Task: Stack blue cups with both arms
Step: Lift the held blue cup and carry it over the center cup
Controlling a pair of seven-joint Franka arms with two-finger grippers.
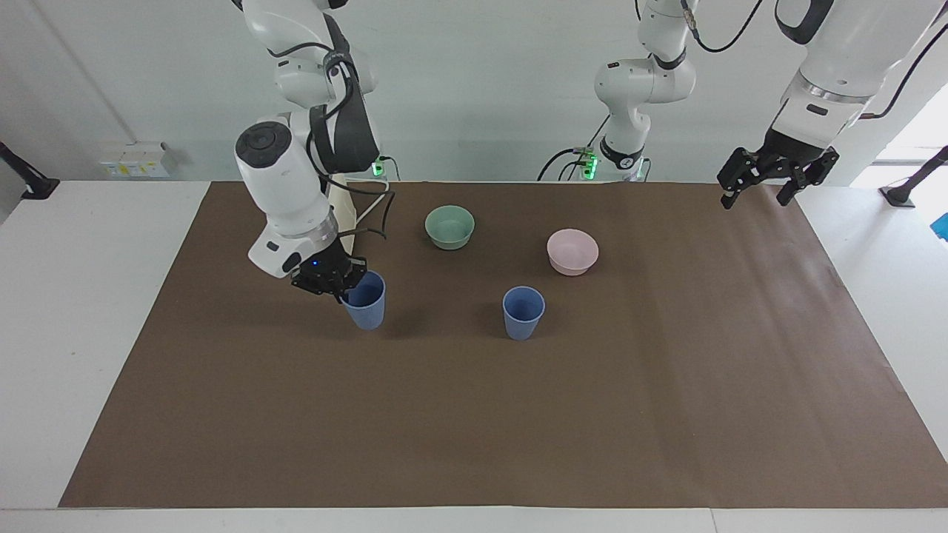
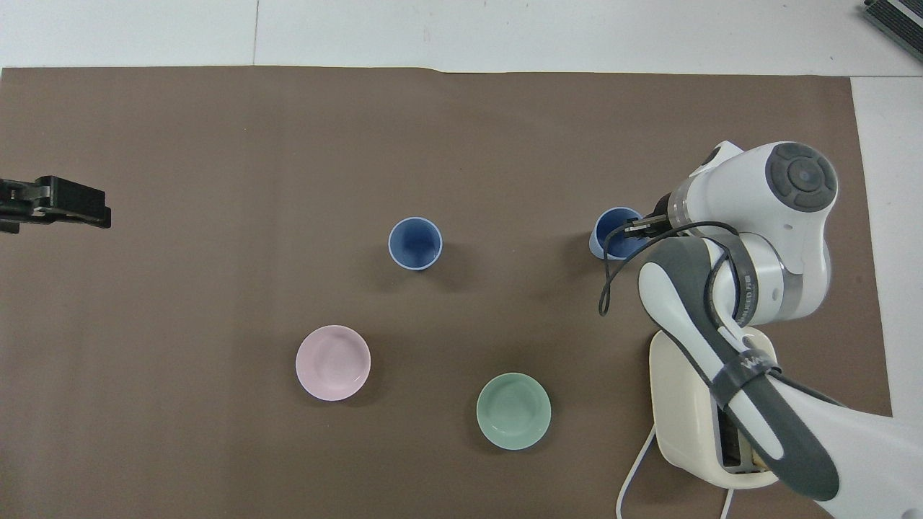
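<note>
Blue cup [image 1: 365, 300], seemingly lifted, pinched by right gripper [image 1: 342, 290]; second cup [image 1: 523, 313] beside.

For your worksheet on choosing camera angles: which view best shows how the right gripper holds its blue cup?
The facing view: the right gripper pinches the rim of the held blue cup, whose whole side shows, lifted above its shadow. In the overhead view the arm covers part of that cup, leaving only its mouth visible.

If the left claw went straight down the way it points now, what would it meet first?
Most likely just the brown paper cover at the left arm's end of the table. The left claw, open, hangs over that bare edge strip; the pink bowl and both cups sit well aside. Depth is uncertain.
</note>
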